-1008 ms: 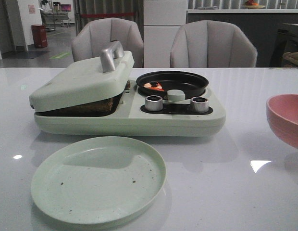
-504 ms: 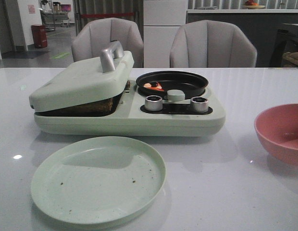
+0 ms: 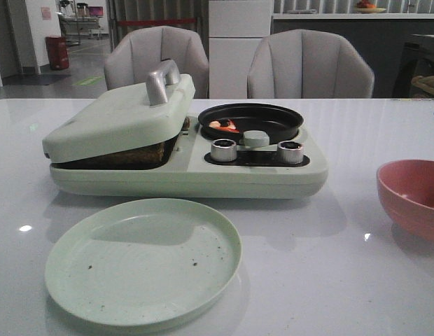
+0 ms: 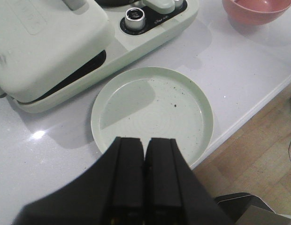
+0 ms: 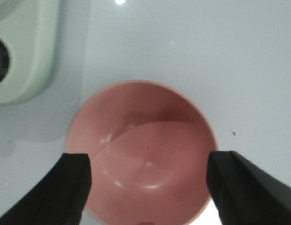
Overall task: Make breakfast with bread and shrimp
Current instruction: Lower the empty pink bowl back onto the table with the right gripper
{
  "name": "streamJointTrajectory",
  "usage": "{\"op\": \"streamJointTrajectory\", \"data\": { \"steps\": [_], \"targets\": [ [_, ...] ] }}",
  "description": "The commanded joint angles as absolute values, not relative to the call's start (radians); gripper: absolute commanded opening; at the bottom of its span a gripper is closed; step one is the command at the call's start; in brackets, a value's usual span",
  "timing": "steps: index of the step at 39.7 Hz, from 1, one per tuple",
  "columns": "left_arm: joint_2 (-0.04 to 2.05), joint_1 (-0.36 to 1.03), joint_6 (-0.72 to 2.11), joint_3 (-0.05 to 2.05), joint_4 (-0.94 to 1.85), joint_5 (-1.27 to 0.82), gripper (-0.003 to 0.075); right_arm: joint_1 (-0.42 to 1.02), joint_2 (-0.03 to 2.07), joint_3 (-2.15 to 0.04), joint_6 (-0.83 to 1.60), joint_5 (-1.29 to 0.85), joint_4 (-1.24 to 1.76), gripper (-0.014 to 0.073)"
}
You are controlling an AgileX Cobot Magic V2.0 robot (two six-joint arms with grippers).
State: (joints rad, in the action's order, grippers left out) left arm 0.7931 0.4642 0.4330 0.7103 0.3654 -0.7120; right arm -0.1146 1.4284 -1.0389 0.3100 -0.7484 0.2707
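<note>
Shrimp (image 3: 225, 125): small orange-red and pale bits, lying at the left side of the black round pan (image 3: 273, 119) on the right half of the pale green breakfast maker (image 3: 189, 171). Too small to count the pieces. Bread (image 3: 133, 155): only a dark brownish edge shows in the gap under the tilted lid (image 3: 119, 115) on the left half; slices cannot be told apart, most of it hidden. Lid propped at an angle, silver handle (image 3: 162, 80) on top. Two silver knobs (image 3: 224, 149) and a green knob between them sit in front of the pan.

Pale green plate (image 3: 143, 260) on the white table (image 3: 308, 266), just in front of the maker, a few dark crumbs on it. Pink bowl (image 3: 413, 197) at the right edge of the front view, cut off by the frame.

Left gripper (image 4: 144, 159): fingers pressed together, nothing between them, hovering above the near rim of the plate (image 4: 152, 112). Arm itself not seen in the front view.

Right gripper (image 5: 148, 187): fingers spread wide, one on each side of the pink bowl (image 5: 145, 150), above it; whether they touch the rim cannot be told. Bowl inside looks bare apart from glare spots. Corner of the maker (image 5: 23, 51) shows beside the bowl, apart from it.
</note>
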Motion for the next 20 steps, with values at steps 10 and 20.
{"op": "streamJointTrajectory", "data": {
  "steps": [10,20],
  "targets": [
    [0.787,0.471,0.427,0.74,0.386,-0.645,0.0099,0.109,1.135,-1.05,-0.021,-0.895,-0.1,0.061],
    [0.787,0.471,0.427,0.74,0.386,-0.645,0.0099,0.122,0.898,-0.849,-0.06,-0.832,-0.113,0.061]
  ]
}}
